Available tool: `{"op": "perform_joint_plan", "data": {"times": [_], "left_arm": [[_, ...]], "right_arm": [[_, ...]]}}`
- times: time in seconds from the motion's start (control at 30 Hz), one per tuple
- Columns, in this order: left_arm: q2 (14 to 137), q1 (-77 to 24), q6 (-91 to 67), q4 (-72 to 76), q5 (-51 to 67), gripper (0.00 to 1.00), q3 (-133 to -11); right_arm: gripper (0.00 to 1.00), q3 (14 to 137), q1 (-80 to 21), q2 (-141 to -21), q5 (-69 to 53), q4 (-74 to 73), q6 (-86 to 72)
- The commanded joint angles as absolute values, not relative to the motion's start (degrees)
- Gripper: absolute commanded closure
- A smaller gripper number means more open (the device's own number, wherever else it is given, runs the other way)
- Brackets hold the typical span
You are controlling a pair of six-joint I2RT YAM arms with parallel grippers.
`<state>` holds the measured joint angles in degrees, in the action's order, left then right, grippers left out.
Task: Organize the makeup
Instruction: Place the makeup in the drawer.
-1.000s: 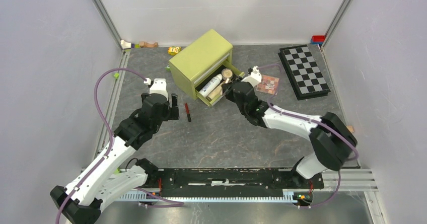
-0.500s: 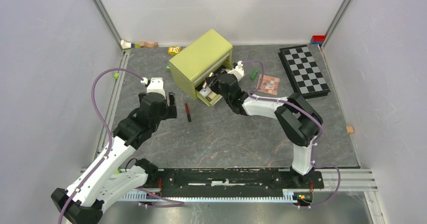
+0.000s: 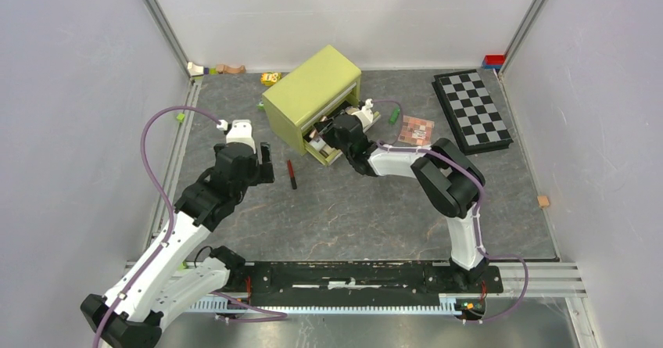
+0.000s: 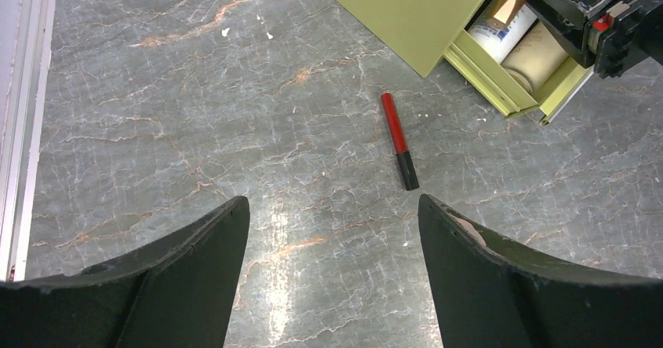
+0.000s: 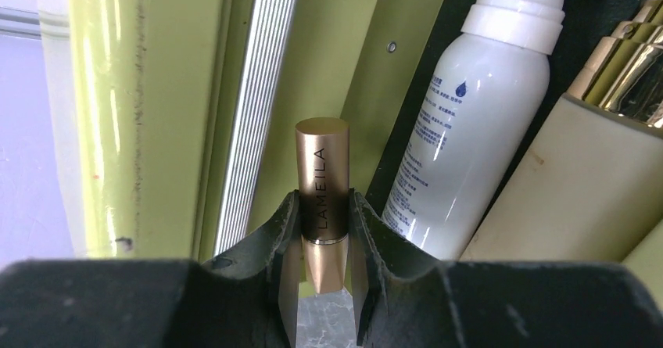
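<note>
Left fingers [image 4: 195, 262]: spread wide, empty, above the surface [image 4: 156, 90] | red-black pencil [image 4: 399, 139]: flat at their 1 o'clock; judged light, thin, prone to roll; take mid-barrel | right fingers [image 5: 367, 238]: clamped on lower half of rose-gold tube [image 5: 321, 176], at the green drawer [image 5: 313, 66]; judged slick, rigid, light | white bottle [image 5: 469, 129]: in drawer, tube's 2 o'clock.

Lettering on rose-gold tube [image 5: 321, 168]: "LAMEILA", dark capitals, running lengthwise. On white bottle [image 5: 461, 152]: blue droplet sign above small blue print, too fine to read.
</note>
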<state>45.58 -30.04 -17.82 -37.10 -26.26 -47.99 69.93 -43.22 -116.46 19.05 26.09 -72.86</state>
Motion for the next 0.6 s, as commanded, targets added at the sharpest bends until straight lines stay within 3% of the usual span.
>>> {"op": "perform_joint_plan", "data": {"times": [0.0,0.2,0.57], "left_arm": [[45.10,-29.19,-15.95,-34.72,-25.14,0.15,-47.99],[45.18,-28.96,-16.00,-34.71,-24.80,0.15,-47.99],[45.72,-28.30,-16.13,-34.72,-24.65,0.15,-47.90]], "right_arm": [[0.70,72.68,-42.96,-117.91,18.36,27.77,-75.86],[0.52,71.73,-42.93,-117.48,18.53,27.38,-75.70],[0.50,65.28,-42.67,-109.87,21.14,30.10,-68.68]]}}
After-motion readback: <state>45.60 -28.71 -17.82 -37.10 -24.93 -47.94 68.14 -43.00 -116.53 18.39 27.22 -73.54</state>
